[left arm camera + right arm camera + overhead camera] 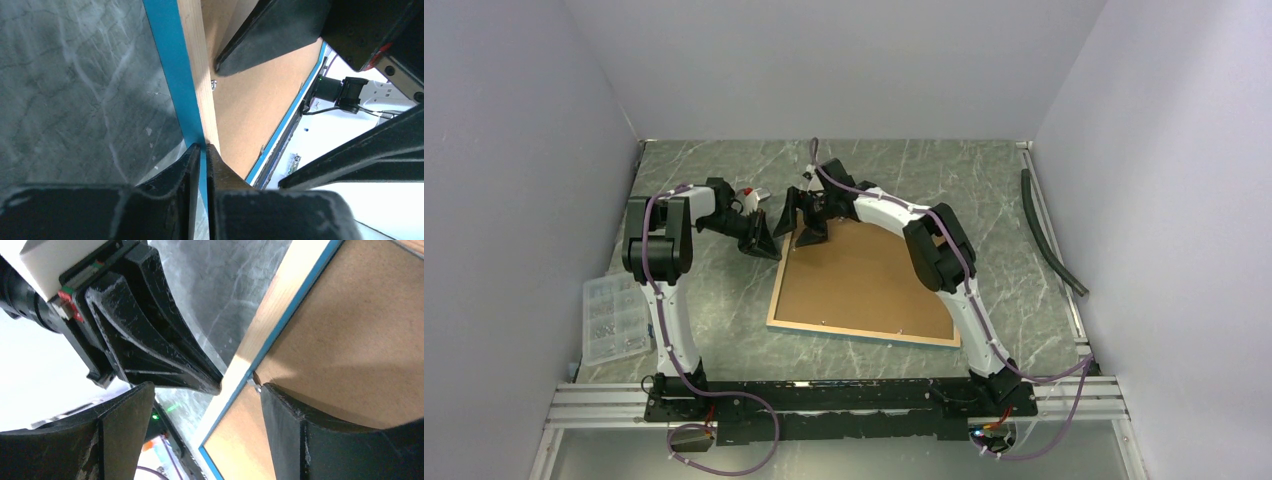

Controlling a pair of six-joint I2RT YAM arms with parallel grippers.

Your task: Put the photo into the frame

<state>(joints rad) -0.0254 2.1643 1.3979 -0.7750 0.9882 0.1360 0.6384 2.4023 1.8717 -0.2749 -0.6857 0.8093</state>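
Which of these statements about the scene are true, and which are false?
1. The frame has its back facing up, with the brown backing showing. True.
2. The left gripper is open and clear of the frame. False: it is shut and rests against the frame's edge.
3. The right gripper is open. True.
4. The clear box lies to the right of the frame. False: it lies to the frame's left, by the left arm.

The left claw (204, 149) rests against the blue-and-wood edge of the frame (194, 70), beside the brown backing panel (252, 102).
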